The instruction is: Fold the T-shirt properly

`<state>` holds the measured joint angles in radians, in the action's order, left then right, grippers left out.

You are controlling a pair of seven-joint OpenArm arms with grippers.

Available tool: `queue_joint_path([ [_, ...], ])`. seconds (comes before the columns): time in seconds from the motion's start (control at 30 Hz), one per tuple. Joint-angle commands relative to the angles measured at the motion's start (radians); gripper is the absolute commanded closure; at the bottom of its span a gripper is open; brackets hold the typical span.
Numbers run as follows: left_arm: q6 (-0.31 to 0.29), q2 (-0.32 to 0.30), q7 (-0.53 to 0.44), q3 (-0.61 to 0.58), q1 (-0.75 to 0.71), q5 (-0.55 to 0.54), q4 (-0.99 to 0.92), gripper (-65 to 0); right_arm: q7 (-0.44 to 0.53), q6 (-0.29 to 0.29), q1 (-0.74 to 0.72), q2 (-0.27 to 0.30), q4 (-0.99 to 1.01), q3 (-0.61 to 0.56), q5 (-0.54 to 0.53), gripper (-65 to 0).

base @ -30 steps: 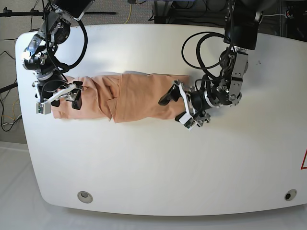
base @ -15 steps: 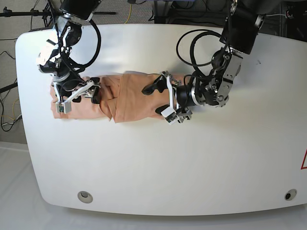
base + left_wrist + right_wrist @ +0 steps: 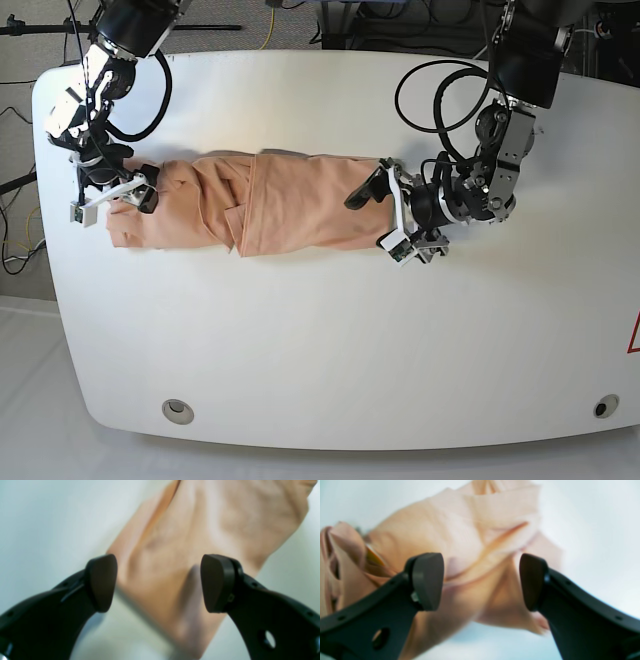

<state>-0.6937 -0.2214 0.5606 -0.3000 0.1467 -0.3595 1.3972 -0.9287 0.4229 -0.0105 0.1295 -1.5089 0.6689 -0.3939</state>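
Both pincers pull back outward to the T-shirt (image 3: 270, 203) ends; left pincer (image 3: 384, 214) and right pincer (image 3: 112, 196) gape wide, empty. Shirt lies long-folded across white bench (image 3: 330, 350).

- White table (image 3: 330, 340) fills most of the base view.
- Round fittings sit near its lower left (image 3: 177, 409) and lower right (image 3: 600, 407) corners.
- Cables (image 3: 15, 250) trail off the left edge.

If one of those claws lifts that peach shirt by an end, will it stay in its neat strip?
Probably not. The T-shirt lies creased and layered, so it is likely floppy and would sag and unfold. It looks thin, so probably light. Pushed along the table, it would likely bunch rather than slide whole.
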Motion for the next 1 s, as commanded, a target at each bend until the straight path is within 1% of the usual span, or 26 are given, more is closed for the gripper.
queue_joint_path([
  [0.0, -0.004, -0.001, -0.039, 0.023, 0.004, -0.017, 0.044, -49.8, 0.016, 0.006, -0.035, 0.015, 0.007, 0.027, -0.012, -44.9],
  [0.2, -0.004, 0.009, -0.026, 0.047, -0.009, -0.016, 0.045, -48.7, 0.000, 0.036, -0.052, 0.009, 0.011, 0.078, -0.015, -45.2],
  [0.27, -0.004, 0.028, 0.013, 0.061, -0.007, -0.004, 0.024, -43.6, -0.011, 0.072, -0.056, 0.000, -0.028, 0.103, -0.024, -46.9],
  [0.4, -0.004, 0.041, 0.041, 0.062, -0.006, 0.002, 0.014, -36.6, -0.028, 0.111, -0.057, -0.001, -0.057, 0.121, -0.026, -48.9],
  [0.53, -0.004, 0.041, 0.048, 0.058, -0.007, 0.000, 0.002, -34.5, -0.048, 0.128, -0.050, 0.001, -0.076, 0.133, -0.028, -50.4],
  [0.67, -0.004, 0.032, 0.030, 0.041, -0.005, -0.001, -0.037, -36.7, -0.062, 0.140, -0.051, 0.002, -0.089, 0.150, -0.047, -49.8],
  [0.73, -0.004, 0.028, 0.007, 0.038, -0.001, -0.003, -0.046, -41.8, -0.063, 0.139, -0.051, 0.006, -0.086, 0.149, -0.050, -49.4],
  [0.8, -0.004, 0.026, -0.014, 0.035, 0.003, -0.005, -0.055, -44.6, -0.064, 0.137, -0.051, 0.014, -0.081, 0.148, -0.052, -49.0],
  [0.97, -0.004, 0.021, -0.023, 0.034, 0.008, -0.001, -0.050, -46.5, -0.048, 0.131, -0.058, 0.036, -0.048, 0.136, -0.045, -48.7],
])
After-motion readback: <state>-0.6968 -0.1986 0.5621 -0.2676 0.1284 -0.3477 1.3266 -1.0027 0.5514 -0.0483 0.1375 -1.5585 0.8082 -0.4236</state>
